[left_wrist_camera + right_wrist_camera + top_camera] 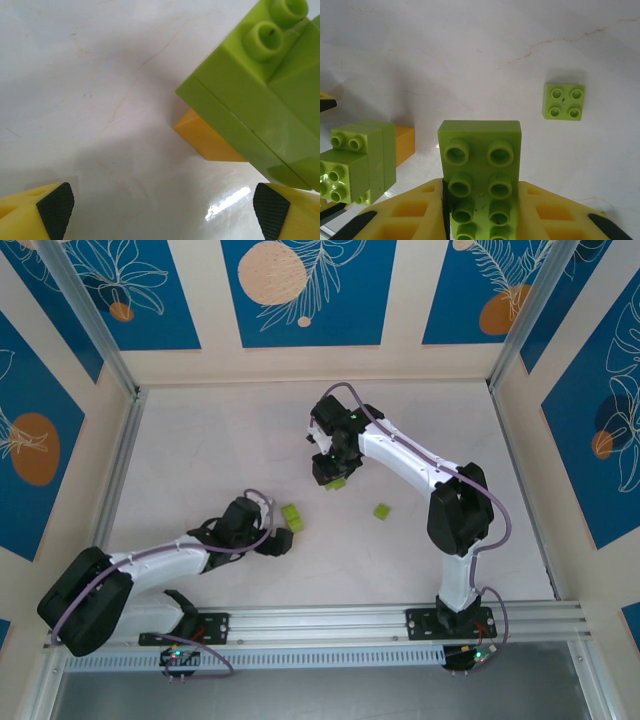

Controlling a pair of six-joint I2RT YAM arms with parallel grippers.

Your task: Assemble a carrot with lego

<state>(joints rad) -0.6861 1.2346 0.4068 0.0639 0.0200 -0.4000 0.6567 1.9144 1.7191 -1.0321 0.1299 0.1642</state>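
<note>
A part-built carrot (292, 517) lies on the table: joined lime-green bricks (250, 95) with an orange brick (210, 142) at one end. My left gripper (275, 540) stands open just beside it; its pads (55, 207) hold nothing, and the figure sits ahead and to the right of the left gripper (164, 215). My right gripper (335, 472) hovers farther back, shut on a lime-green rectangular lego brick (480, 165) with its studs facing the camera. From the right gripper (480, 200) the figure (360, 160) is at the left. A loose lime-green square brick (564, 101) lies flat on the table (382, 511).
The white table (220, 440) is walled by aluminium posts and patterned panels on three sides. A metal rail (340, 622) carrying both arm bases runs along the near edge. The right arm's elbow (460, 508) rises right of the loose brick.
</note>
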